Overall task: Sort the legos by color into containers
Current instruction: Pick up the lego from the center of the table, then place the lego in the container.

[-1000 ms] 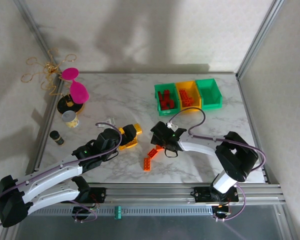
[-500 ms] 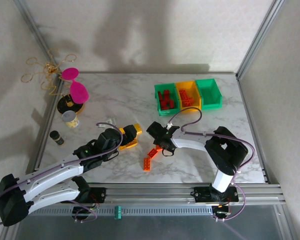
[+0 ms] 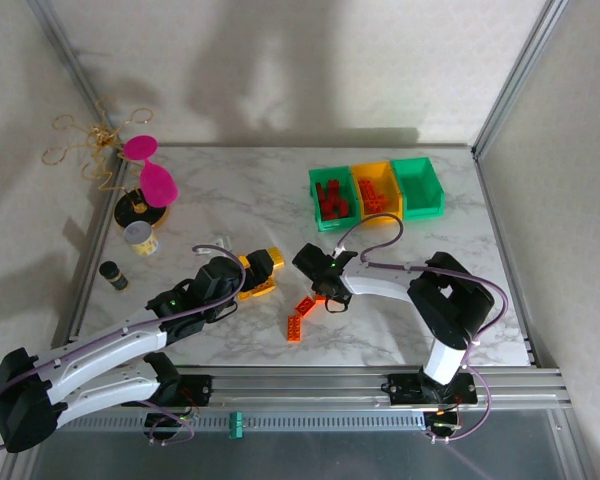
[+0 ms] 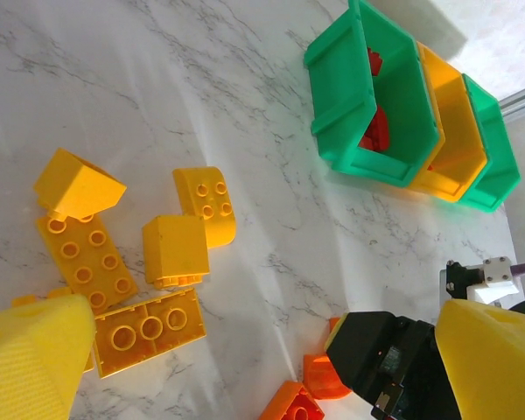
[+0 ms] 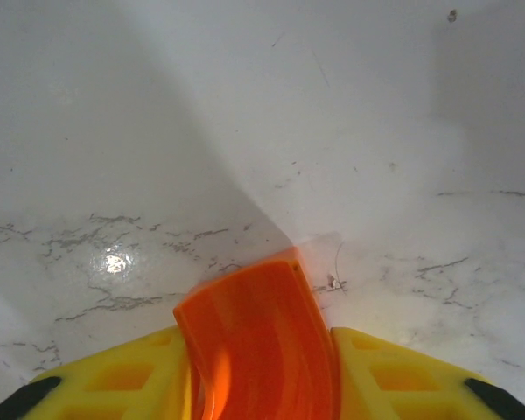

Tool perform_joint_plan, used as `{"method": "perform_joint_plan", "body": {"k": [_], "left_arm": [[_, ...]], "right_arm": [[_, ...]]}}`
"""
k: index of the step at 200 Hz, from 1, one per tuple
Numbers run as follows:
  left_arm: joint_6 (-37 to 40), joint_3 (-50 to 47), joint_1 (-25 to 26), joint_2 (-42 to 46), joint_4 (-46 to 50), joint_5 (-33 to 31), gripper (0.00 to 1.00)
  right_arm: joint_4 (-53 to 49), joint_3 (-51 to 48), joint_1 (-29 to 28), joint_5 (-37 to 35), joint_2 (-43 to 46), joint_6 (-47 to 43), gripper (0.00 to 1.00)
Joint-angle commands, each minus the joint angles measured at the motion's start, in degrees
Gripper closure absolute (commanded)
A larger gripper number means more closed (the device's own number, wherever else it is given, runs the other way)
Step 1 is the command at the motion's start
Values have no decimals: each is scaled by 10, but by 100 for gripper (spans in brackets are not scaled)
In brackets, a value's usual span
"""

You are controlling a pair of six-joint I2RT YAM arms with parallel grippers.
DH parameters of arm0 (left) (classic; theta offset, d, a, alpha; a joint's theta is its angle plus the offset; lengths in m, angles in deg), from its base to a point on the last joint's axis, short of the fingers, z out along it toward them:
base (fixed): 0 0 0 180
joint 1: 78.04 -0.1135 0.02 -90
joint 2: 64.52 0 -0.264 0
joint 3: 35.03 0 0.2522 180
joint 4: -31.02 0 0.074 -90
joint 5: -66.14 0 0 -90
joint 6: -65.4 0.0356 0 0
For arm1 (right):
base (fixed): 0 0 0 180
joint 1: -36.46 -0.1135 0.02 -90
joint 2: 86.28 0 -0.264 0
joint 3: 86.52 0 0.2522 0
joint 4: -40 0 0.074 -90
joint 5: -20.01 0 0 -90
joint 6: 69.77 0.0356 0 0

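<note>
My right gripper is shut on an orange arched lego, low over the marble near the table's middle. In the left wrist view that black gripper stands over the orange arched lego, with a second orange brick beside it. My left gripper is open and holds nothing. It hovers by a cluster of yellow legos, seen from above. An orange brick lies loose nearby. The containers stand at the back right: green with red legos, yellow, green.
Two pink cups, a small white cup and a dark little bottle stand along the left edge. Gold wire shapes lie beyond the table's back-left corner. A metal rail runs along the near edge.
The right gripper has shifted a little left and closed its fingers onto the orange arched lego. The left arm and the yellow legos have stayed put.
</note>
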Motion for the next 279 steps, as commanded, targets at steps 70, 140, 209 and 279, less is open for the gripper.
{"method": "perform_joint_plan", "body": {"k": [70, 140, 209, 279], "left_arm": [[22, 42, -5, -26, -17, 9, 0], [52, 106, -5, -125, -54, 49, 0], [94, 178, -6, -200, -58, 63, 0], [96, 171, -12, -175, -49, 55, 0]], "right_arm": [[-34, 34, 85, -80, 100, -94, 63], [44, 155, 278, -74, 71, -277, 64], [53, 366, 327, -122, -149, -426, 63], [54, 425, 341, -98, -184, -469, 40]]}}
